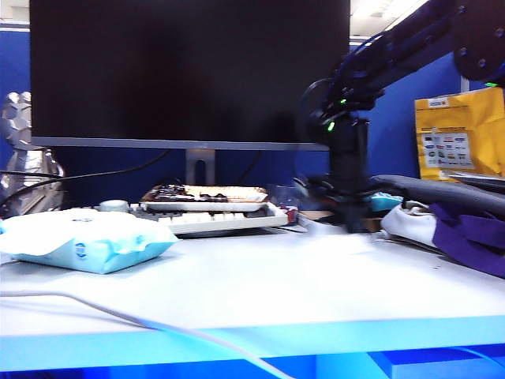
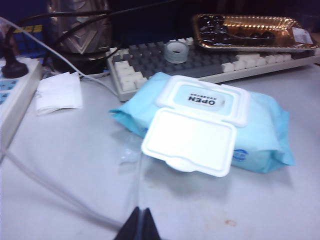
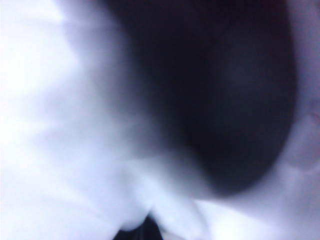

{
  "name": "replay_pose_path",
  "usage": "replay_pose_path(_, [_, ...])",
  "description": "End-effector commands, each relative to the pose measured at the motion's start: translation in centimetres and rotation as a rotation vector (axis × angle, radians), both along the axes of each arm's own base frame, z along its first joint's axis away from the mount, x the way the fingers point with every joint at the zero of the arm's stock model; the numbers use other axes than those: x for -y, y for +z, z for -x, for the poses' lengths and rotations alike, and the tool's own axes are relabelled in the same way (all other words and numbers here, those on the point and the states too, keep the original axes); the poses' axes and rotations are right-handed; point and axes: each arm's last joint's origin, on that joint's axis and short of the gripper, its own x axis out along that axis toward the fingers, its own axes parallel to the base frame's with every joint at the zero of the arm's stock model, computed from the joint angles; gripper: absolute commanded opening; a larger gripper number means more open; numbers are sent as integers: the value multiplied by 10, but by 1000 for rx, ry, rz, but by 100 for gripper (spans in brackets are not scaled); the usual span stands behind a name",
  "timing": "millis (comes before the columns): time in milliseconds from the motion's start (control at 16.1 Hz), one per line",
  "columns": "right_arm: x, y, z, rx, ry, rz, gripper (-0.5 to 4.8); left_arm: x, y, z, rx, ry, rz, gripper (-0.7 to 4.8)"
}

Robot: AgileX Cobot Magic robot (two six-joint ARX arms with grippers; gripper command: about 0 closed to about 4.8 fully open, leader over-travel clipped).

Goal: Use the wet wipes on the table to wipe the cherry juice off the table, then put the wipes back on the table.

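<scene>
Nearest to us, the left gripper (image 2: 140, 225) hangs above the bare front of the table (image 1: 260, 296), its two dark fingertips pressed together and holding nothing. Just past it lies a pack of wipes (image 2: 210, 125), puffy blue plastic with its white flip lid thrown open toward us. The lid leaves the opening's frame in view, but we cannot tell how full the pack is or whether a sheet pokes out.

Farther back on the other side, the right gripper (image 1: 347, 212) is down at the table surface near the end of the keyboard (image 1: 209, 217). Its own camera is blurred and filled with soft white folds, which we take to be the wet wipes (image 3: 65, 125) bunched right in front of it. The jaws are clenched, and we judge they are pinching that sheet, though the blur hides the contact itself.

We expect the sheet to be light, limp and damp. It will cling and smear rather than slide, and it could tear or roll up under a hard drag. Holding it at a gathered fold seems best.

On the back part of the keyboard sits a shallow gold tray (image 2: 247, 31) holding dark glossy lumps, probably cherries. We see no clear juice stain.
</scene>
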Motion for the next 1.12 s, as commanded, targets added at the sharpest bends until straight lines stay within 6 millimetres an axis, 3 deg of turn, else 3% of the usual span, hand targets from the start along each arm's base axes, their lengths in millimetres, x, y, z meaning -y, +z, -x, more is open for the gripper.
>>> replay_pose_path(62, [-42, -26, 7, -173, 227, -553, -1, 0, -1, 0, -9, -4, -4, -5])
replay_pose_path(186, [-52, -23, 12, -219, 304, -704, -1, 0, -1, 0, -9, -4, -4, -5])
replay_pose_path(249, [-56, -23, 14, -217, 318, -693, -1, 0, -1, 0, -9, -4, -4, -5])
replay_pose_path(373, [-62, -27, 11, -106, 248, -431, -2, 0, -1, 0, -9, -4, -4, -5])
replay_pose_path(435, [-65, -28, 6, 33, 175, -184, -1, 0, -1, 0, -9, -6, -3, -5])
replay_pose_path(497, [-67, -27, 3, 93, 144, -128, -1, 0, -1, 0, -9, -4, -4, -5])
replay_pose_path(684, [-85, -25, 6, 144, 176, -134, -1, 0, -1, 0, -9, -4, -4, -5])
replay_pose_path(808, [-108, -26, 23, 46, 372, -298, -1, 0, -1, 0, -9, -4, -4, -5])
replay_pose_path(932, [-127, -27, 41, -15, 504, -321, -1, 0, -1, 0, -9, -4, -4, -5])
replay_pose_path(994, [-133, -28, 45, -8, 515, -267, -1, 0, -1, 0, -9, -4, -4, -5])
replay_pose_path(1119, [-133, -29, 42, 108, 425, 17, -1, 0, -1, 0, -9, -4, -4, -5])
